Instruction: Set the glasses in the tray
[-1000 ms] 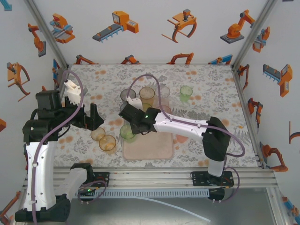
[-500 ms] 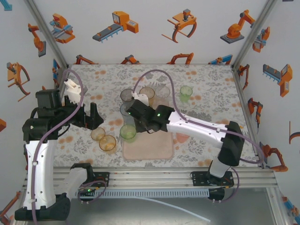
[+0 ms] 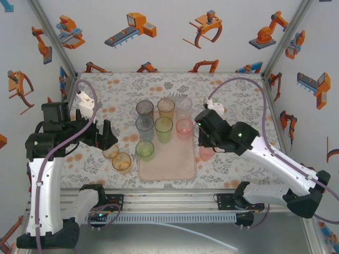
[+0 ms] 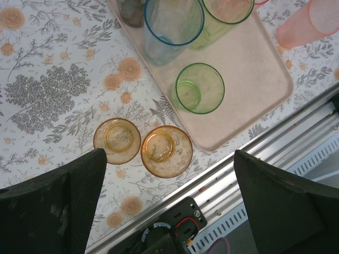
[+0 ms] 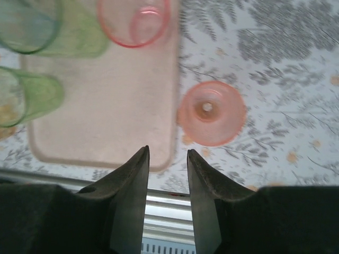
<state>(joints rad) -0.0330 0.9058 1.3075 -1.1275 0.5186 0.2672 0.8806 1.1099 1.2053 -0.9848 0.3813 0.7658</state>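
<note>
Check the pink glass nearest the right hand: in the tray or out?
Out. The pink glass sits on the patterned tablecloth, just past the tray's long edge, not on its pink surface.

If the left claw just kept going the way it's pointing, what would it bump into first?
Most likely the blue glass, standing in the tray ahead of the open left claw. How far off is unclear.
</note>
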